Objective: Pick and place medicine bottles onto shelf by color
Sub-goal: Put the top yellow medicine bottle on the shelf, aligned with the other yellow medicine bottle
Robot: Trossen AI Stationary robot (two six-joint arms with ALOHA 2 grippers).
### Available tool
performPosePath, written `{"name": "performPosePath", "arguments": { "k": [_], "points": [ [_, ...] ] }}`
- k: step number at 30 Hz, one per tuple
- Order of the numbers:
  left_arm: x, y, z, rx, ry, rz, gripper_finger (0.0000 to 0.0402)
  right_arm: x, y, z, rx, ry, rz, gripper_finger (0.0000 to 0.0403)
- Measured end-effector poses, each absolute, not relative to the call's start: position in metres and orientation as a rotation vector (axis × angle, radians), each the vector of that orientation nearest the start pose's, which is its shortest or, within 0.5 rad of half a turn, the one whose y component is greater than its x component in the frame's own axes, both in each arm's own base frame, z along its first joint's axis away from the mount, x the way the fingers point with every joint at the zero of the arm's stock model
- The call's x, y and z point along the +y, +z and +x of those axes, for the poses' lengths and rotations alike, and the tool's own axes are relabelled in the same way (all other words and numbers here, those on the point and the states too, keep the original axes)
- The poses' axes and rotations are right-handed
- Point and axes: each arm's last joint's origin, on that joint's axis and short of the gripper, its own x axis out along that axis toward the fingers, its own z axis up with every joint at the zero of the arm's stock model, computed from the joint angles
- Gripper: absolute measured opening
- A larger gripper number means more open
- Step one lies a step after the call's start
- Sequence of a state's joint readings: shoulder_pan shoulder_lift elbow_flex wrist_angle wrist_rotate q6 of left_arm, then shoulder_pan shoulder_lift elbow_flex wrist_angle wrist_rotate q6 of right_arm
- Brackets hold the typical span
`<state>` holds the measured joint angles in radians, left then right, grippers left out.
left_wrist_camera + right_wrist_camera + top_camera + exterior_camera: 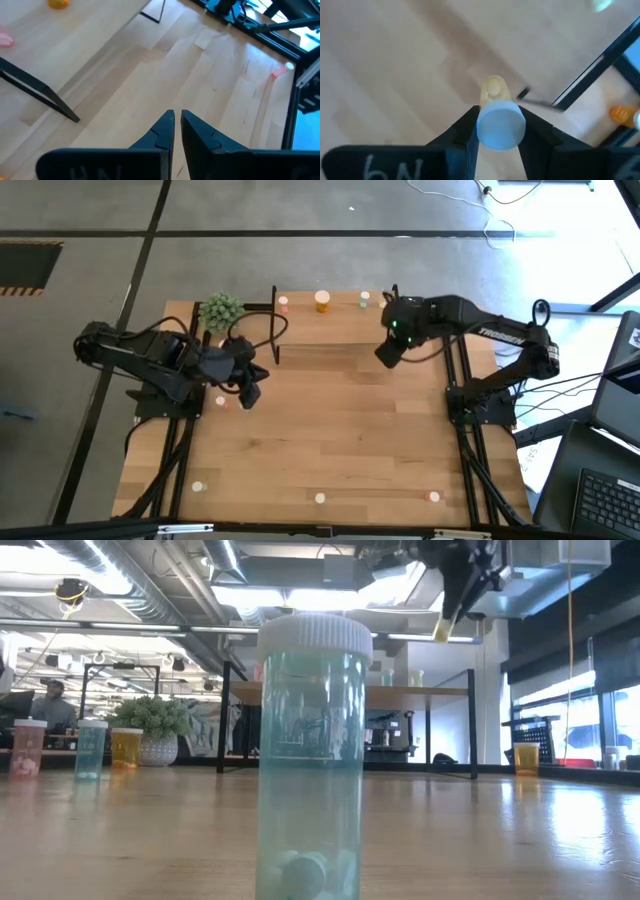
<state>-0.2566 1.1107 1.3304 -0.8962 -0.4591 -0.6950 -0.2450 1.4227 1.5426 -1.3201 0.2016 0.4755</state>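
My right gripper is shut on a pale yellow medicine bottle with a white cap, high above the table in front of the shelf. In the low view the bottle pokes out below the fingers. A pink, an orange and a green bottle stand on the shelf. My left gripper is shut and holds nothing, raised over the table's left side near the shelf's left end. Another pink bottle stands on the table beside it. My right gripper pinches the yellow bottle at its white cap, one finger on each side. The fingers point steeply down from above. The bottle hangs below them cap up, its body slightly tilted, lifted clear of the table.
A spiky green plant stands at the far left by the shelf. Three bottles stand along the near edge; a teal one fills the low view's foreground. The table's middle is bare wood.
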Motion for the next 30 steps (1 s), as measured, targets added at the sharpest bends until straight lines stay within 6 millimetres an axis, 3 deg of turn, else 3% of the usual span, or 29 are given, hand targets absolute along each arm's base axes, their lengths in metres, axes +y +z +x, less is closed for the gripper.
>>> {"name": "performPosePath", "arguments": {
  "k": [5, 13, 30],
  "points": [
    [-0.035, 0.394, 0.2, 0.516, 0.418, -0.443, 0.0028, -0.099, 0.363, 0.244, 1.044, -0.703, 0.437, 0.0113],
    [-0.034, 0.398, 0.203, 0.484, 0.392, -0.4, 0.0027, -0.138, 0.342, 0.247, 1.145, -0.715, 0.468, 0.0113],
    [-0.034, 0.399, 0.204, 0.474, 0.386, -0.394, 0.0028, -0.168, 0.311, 0.261, 1.273, -0.701, 0.436, 0.0113]
  ]
}}
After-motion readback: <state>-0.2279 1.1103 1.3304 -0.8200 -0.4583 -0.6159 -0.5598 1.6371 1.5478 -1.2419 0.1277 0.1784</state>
